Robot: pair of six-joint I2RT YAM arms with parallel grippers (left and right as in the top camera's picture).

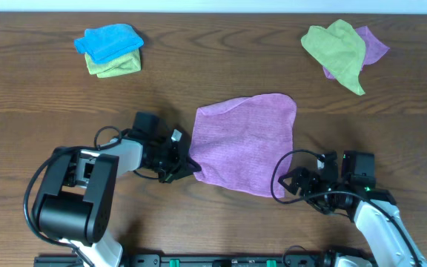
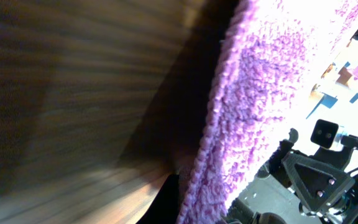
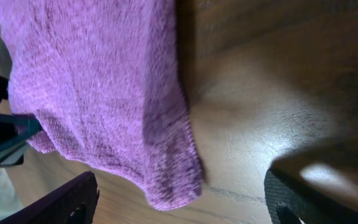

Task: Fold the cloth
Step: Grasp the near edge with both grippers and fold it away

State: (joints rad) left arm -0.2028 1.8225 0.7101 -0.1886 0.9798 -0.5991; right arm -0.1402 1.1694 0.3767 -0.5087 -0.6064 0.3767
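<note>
The purple cloth (image 1: 247, 141) lies spread flat on the brown table, mid-front. My left gripper (image 1: 182, 169) is at its near left corner. In the left wrist view the cloth's edge (image 2: 260, 81) fills the right side and runs down between the fingers (image 2: 194, 208), which look shut on it. My right gripper (image 1: 293, 182) is at the near right corner. In the right wrist view its fingers (image 3: 179, 208) are wide open on either side of the cloth's corner (image 3: 98, 81), which rests on the table. The white tag is not visible.
A bright blue cloth (image 1: 108, 41) lies on a lime-green cloth (image 1: 117, 67) at the back left. Another lime-green cloth (image 1: 336, 44) lies over a second purple cloth (image 1: 374, 44) at the back right. The table's front edge is close behind both arms.
</note>
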